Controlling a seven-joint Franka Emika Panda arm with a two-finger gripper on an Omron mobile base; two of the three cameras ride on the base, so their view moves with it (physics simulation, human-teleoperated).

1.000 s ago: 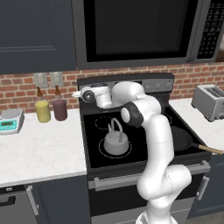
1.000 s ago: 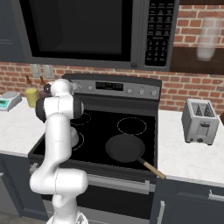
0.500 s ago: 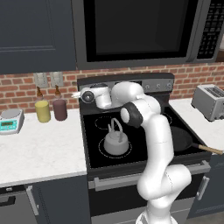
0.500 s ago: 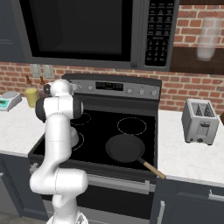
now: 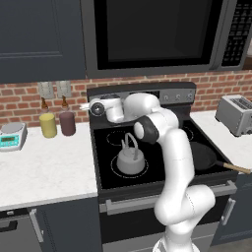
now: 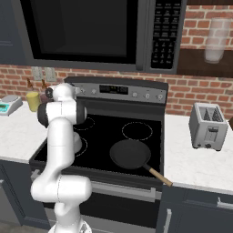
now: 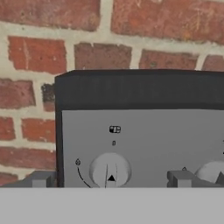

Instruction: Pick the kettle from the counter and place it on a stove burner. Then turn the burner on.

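**Kettle sits on the front-left burner; hand faces the stove's control panel**

In the left base view, a digital scale sits at the far left of the counter, cut by the frame edge, with a yellow canister and a maroon canister beside it against the brick wall. The gripper reaches out level toward the left end of the control panel; its fingers are too small and crowded against the panel to read, so whether the jaws are spread or pressed together cannot be told. The kettle stands upright on the stove burner at the front left of the black glass, a squat grey body with a tall thin looped handle, apart from the gripper. To its right the arm hides part of the frying pan, and a toaster is clipped by the right edge.

In the right base view, the arm covers the kettle almost wholly. This side shows the whole frying pan on the front-right burner, its wooden handle reaching over the stove's front edge, and the full toaster.

The hand view shows what the others cannot: a round left knob close ahead on the grey panel, a small triangle mark on it, and a second knob cut off at the right.
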